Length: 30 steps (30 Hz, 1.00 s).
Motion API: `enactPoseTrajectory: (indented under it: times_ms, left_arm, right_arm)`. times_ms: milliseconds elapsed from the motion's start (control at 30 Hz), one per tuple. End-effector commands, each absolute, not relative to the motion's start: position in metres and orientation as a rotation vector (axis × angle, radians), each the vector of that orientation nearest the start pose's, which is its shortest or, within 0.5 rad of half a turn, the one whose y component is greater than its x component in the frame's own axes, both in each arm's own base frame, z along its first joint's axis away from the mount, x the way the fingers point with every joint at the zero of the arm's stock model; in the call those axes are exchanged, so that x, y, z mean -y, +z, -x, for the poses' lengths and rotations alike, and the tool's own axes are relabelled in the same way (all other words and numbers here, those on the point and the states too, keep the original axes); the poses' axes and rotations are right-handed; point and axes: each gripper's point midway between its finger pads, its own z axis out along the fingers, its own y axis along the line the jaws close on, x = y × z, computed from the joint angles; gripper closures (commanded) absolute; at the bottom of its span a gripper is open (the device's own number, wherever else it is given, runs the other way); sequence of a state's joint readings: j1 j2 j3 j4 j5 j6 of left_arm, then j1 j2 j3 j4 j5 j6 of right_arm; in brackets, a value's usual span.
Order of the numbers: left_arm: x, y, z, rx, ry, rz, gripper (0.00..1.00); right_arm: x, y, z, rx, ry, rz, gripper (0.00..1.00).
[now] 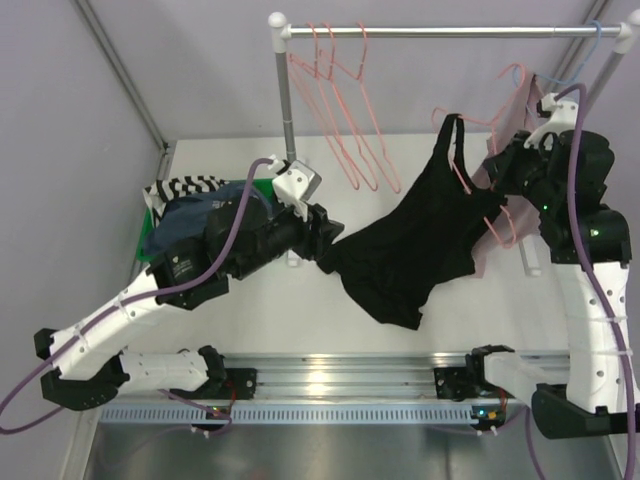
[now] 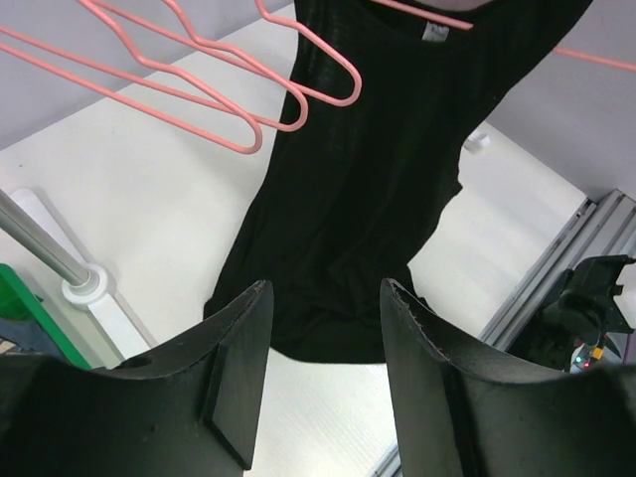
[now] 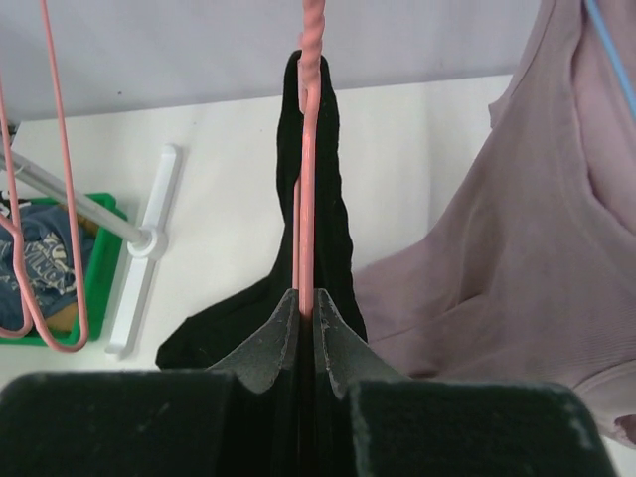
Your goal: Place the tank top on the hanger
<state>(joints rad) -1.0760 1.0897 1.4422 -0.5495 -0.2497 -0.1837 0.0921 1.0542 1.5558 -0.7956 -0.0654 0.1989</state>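
The black tank top (image 1: 420,240) hangs in mid-air over the table, draped on a salmon-pink wire hanger (image 1: 463,178) that runs through its neck. My right gripper (image 1: 500,165) is shut on that hanger's wire (image 3: 309,149), and the black cloth (image 3: 328,219) hangs just beyond its fingertips (image 3: 308,308). My left gripper (image 1: 330,245) sits at the top's lower left edge. In the left wrist view its fingers (image 2: 238,348) stand half open around bare table, with the hem (image 2: 338,338) just ahead of them (image 2: 323,298). The hanger's hook shows above the top.
Several more pink hangers (image 1: 340,110) hang from the rail (image 1: 450,32) at the back. A dusty-pink top (image 3: 517,248) and a light blue hanger (image 1: 590,50) hang behind my right arm. A green bin (image 1: 155,215) of clothes stands at the left, by the rack post (image 1: 287,110).
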Motion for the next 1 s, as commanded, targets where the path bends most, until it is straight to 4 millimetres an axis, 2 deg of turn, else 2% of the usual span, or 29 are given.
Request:
enactPoseTrajectory:
  times_ms: [0, 167, 200, 500, 667, 767, 967]
  left_arm:
    - [0.285, 0.427, -0.191, -1.634, -0.724, -0.619, 0.48]
    - [0.289, 0.429, -0.191, -1.624, -0.73, -0.635, 0.48]
    - [0.29, 0.428, -0.191, -1.625, -0.729, -0.641, 0.48]
    - [0.297, 0.421, -0.193, -1.631, -0.721, -0.67, 0.48]
    - [0.301, 0.418, -0.194, -1.634, -0.715, -0.686, 0.48]
    - [0.3, 0.417, -0.195, -1.635, -0.708, -0.689, 0.48]
    - [0.3, 0.413, -0.196, -1.639, -0.696, -0.699, 0.48]
  right_arm:
    - [-0.04, 0.449, -0.297, -1.75, 0.265, -0.023, 1.0]
    - [-0.036, 0.467, -0.301, -1.729, 0.259, -0.017, 1.0]
    - [-0.026, 0.473, -0.3, -1.715, 0.232, -0.044, 1.0]
    - [-0.008, 0.507, -0.301, -1.651, 0.189, -0.067, 1.0]
    - [-0.004, 0.521, -0.315, -1.638, 0.221, -0.074, 1.0]
    - [-0.002, 0.521, -0.326, -1.651, 0.233, -0.069, 1.0]
    - [0.001, 0.505, -0.347, -1.705, 0.239, -0.075, 1.0]
